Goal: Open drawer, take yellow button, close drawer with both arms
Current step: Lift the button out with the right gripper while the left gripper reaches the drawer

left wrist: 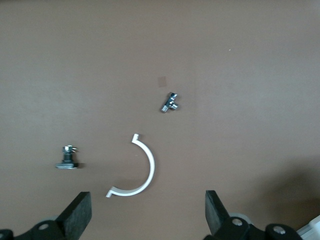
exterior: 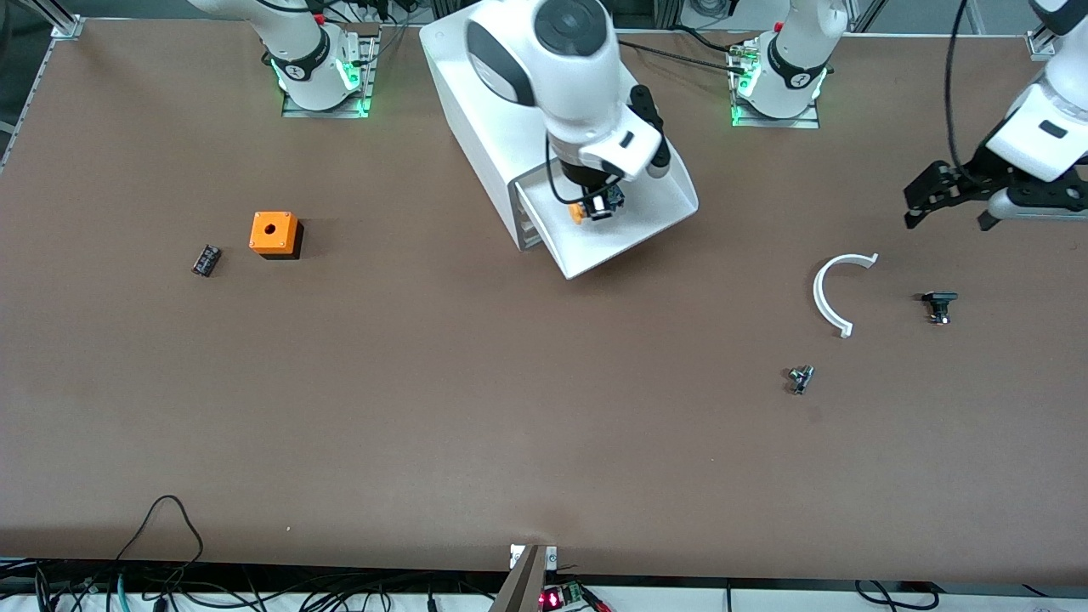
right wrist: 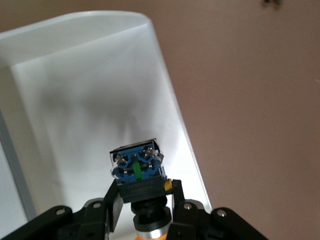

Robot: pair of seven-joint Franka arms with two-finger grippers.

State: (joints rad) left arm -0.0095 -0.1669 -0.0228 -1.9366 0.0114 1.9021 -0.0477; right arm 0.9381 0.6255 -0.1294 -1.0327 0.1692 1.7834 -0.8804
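I have the right end effector [exterior: 597,206] closed on the button [exterior: 595,207], over the floor of the open drawer [exterior: 654,204], which stands pulled out of the white cabinet [exterior: 476,110]. In the right wrist view the fingers [right wrist: 111,205] pinch the dark collar between the blue-black contact block [right wrist: 136,165] and the orange cap [right wrist: 150,235], so the body sticks out past the fingertips.

I judge the button light, rigid and hard plastic: no give, little risk of crushing, but smooth faces that can twist in a two-finger pinch. The flat sides of the collar look like the best hold, and that is where I seem to have it. The round cap would roll between the pads, and the screw terminals on the block are best left alone.

The drawer itself looks thin-walled and light; I expect it to slide easily, pushed on its sloped front lip.

My left end effector [exterior: 950,191] waits wide open and empty over the counter [exterior: 510,425], above a white curved clip [exterior: 829,293] and small black parts.
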